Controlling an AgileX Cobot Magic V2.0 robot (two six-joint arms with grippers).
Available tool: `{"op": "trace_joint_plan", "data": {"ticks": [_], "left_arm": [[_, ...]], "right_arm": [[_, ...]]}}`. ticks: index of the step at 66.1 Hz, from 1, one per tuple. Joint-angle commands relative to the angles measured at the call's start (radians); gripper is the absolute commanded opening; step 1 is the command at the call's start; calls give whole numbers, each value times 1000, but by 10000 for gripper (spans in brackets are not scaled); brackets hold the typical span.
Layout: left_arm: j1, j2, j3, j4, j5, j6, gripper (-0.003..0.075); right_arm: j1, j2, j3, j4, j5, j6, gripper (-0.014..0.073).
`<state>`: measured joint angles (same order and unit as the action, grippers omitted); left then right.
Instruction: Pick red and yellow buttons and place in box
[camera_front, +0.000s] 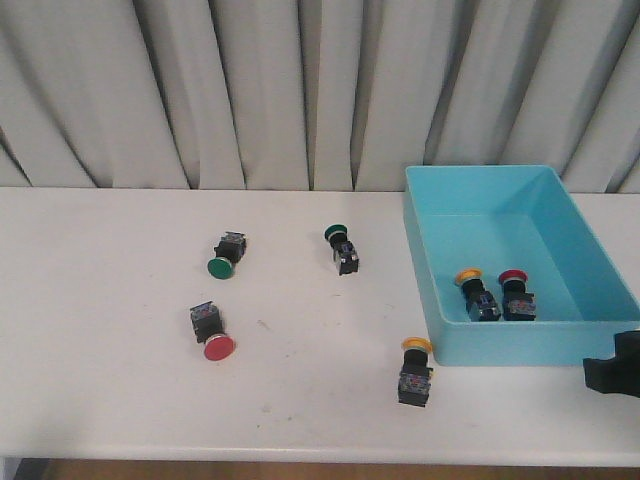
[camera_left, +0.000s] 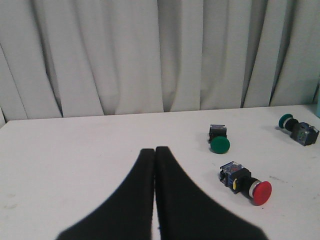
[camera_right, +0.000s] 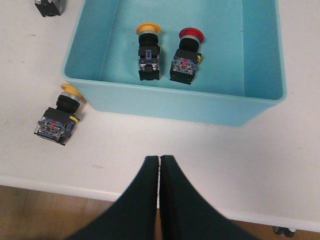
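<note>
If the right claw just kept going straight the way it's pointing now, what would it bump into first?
Most likely the near wall of the turquoise box, which lies straight ahead of the shut right claw. Its height above the table is unclear, so it might pass over the rim toward the buttons inside.

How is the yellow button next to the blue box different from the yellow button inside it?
The outside yellow button lies on the table, touching the box from outside; the inside yellow button rests on the box floor beside a red button. Both have yellow caps on black bodies.
</note>
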<state>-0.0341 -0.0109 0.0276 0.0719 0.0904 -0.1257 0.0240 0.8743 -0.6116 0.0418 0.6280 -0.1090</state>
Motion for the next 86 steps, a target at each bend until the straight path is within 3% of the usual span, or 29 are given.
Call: {"op": "trace_joint_plan", "data": {"ticks": [1,14,73,86], "left_arm": [[5,-17,49,-1,-105,4,-8],[5,-18,49,0,-159,6,-8],[5,-14,48,0,-148,27,-6],[5,-14,48,0,-148,27,-6]], "right_arm": [[2,-9,-25,-4,-53,3,-7],[2,-9,-25,-4,-52,3,-7],[2,-9,-25,-4,-49,3,-6],[8,-320,158,-75,-298,-39,-6]]}}
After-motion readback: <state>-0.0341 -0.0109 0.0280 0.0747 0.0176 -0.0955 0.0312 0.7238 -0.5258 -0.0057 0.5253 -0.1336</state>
